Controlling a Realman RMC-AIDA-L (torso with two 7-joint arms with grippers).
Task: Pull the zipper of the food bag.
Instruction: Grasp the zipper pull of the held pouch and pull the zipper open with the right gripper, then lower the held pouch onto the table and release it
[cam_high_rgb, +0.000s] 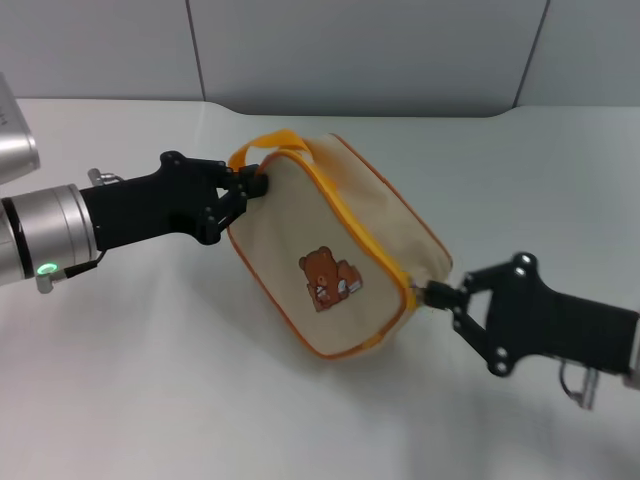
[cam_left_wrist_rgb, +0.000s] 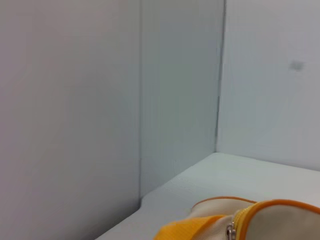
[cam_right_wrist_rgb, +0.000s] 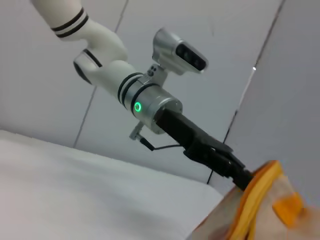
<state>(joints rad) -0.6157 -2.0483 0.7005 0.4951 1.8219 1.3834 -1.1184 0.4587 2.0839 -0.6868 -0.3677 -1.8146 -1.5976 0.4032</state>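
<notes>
Arms outstretched, gripping food bag ends

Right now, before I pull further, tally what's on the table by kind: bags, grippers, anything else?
Food bag: 1, cream with an orange-yellow zipper
Grippers: 2, left gripper at the strap end, right gripper at the zipper end
Other loose items: 0 in view
Total: 3

**Setting: robot test bench, lab-type room**

We note a plain white table backed by bare grey wall panels with visible seams. No furnishings or household clutter; a white robot arm works over the surface.
</notes>
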